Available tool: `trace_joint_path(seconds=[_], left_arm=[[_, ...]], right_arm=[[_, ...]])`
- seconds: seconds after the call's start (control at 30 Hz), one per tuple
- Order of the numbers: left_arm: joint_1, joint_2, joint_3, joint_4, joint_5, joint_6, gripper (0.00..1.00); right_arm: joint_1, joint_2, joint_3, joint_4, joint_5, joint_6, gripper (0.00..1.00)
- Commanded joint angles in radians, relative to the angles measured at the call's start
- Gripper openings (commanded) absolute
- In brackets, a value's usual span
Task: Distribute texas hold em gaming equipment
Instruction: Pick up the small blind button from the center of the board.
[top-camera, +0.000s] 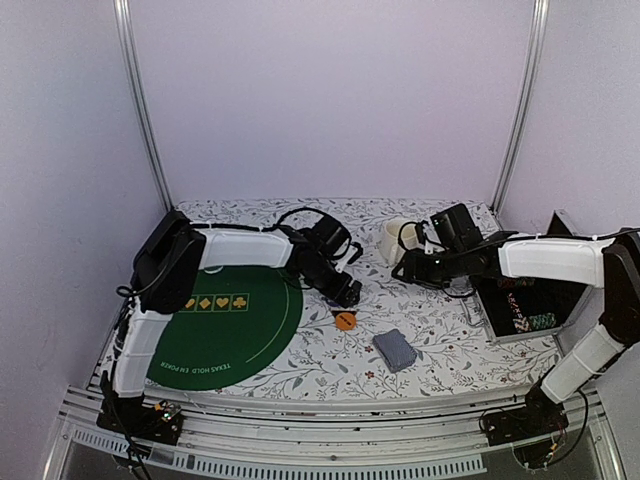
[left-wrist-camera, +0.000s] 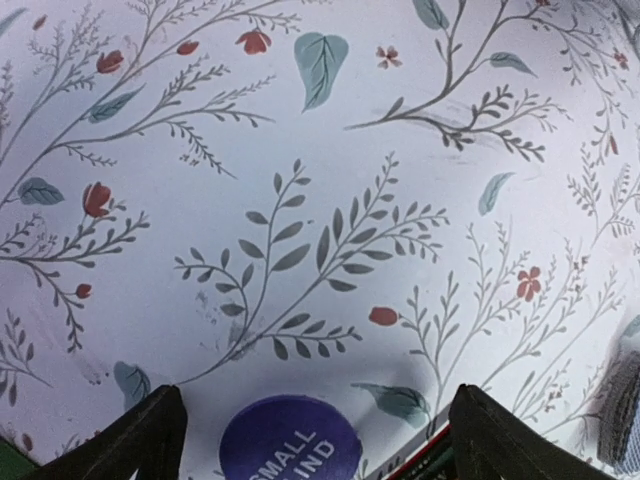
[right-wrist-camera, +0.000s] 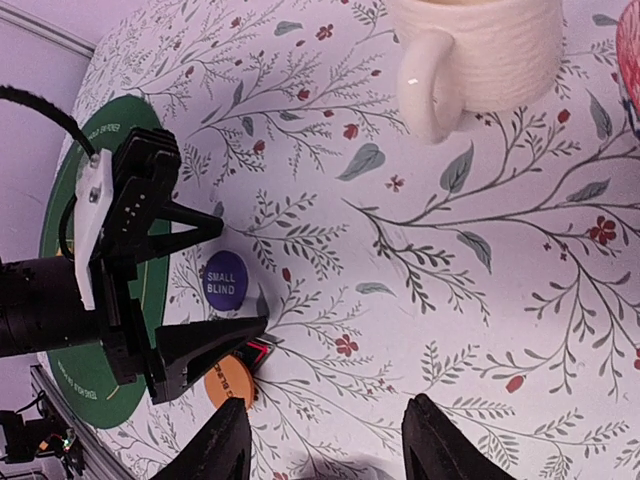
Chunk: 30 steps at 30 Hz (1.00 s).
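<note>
Two hazards, I judge: my left gripper (left-wrist-camera: 320, 432), jaws spread wide and holding nothing, straddles the purple small blind button (right-wrist-camera: 222, 280) lying flat on the floral cloth (left-wrist-camera: 300, 150), so a sideways pull could knock it into the orange disc (right-wrist-camera: 228, 386) just beside; and my right gripper (right-wrist-camera: 330, 425), parted and empty near the cream mug (right-wrist-camera: 480, 50), could clip that arm. Left arm reaches forward, wrist low, beyond the green poker mat (top-camera: 240, 340).

The floral-clothed table (top-camera: 300, 372) carries a purple small-blind disc (right-wrist-camera: 223, 281) between the left fingers (right-wrist-camera: 205, 345), an orange button (right-wrist-camera: 228, 388) (half hidden) just outside them, and a cream mug (right-wrist-camera: 480, 55) beyond the right fingers (right-wrist-camera: 440, 442).
</note>
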Motion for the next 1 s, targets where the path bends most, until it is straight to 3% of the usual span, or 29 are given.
trace_joint_path(seconds=[0.0,0.23,0.97], left_arm=[[-0.033,0.101,0.104,-0.197,-0.136,0.051,0.93],[-0.050,0.096,0.103,-0.258,-0.226,0.069,0.86],[-0.045,0.060,0.038,-0.317,-0.231,0.065,0.67]], right_arm=[[0.001,-0.075,-0.069,-0.027,0.049,-0.017,0.54],[0.001,-0.130,-0.120,-0.026,0.063,-0.015,0.54],[0.001,-0.186,-0.169,-0.030,0.084,-0.011,0.54]])
